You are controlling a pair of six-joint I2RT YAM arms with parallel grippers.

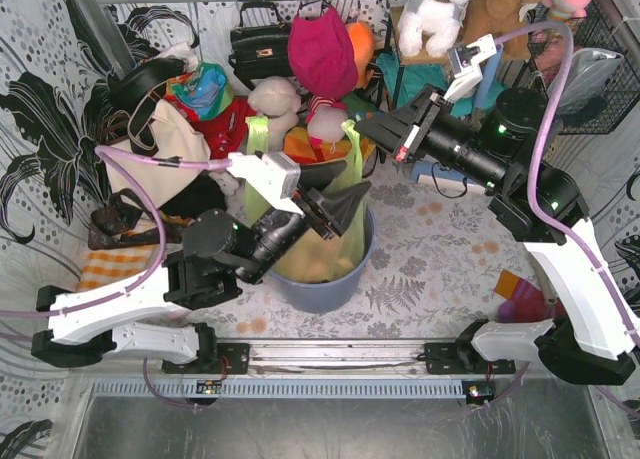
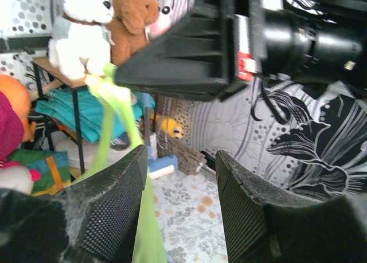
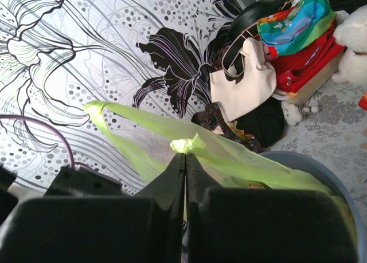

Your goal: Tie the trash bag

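The trash bag (image 1: 305,264), light green with tan paper showing through, sits in the blue-grey bin (image 1: 330,291). Two handle strips rise from it: a free one (image 1: 258,139) on the left and a taut one (image 1: 351,154) on the right. My right gripper (image 1: 363,128) is shut on the top of the right strip; in the right wrist view a bunch of green plastic (image 3: 187,144) sticks out past the closed tips of this gripper (image 3: 185,156). My left gripper (image 1: 345,197) is open above the bin. In the left wrist view that strip (image 2: 112,117) runs along the inner face of the left finger (image 2: 117,200).
A cream tote bag (image 1: 172,144), black handbags (image 1: 262,41) and plush toys (image 1: 322,54) crowd the back and left. A stool with toys (image 1: 435,19) and a wire basket (image 1: 600,74) stand at the back right. Small coloured objects (image 1: 518,297) lie near the right arm's base.
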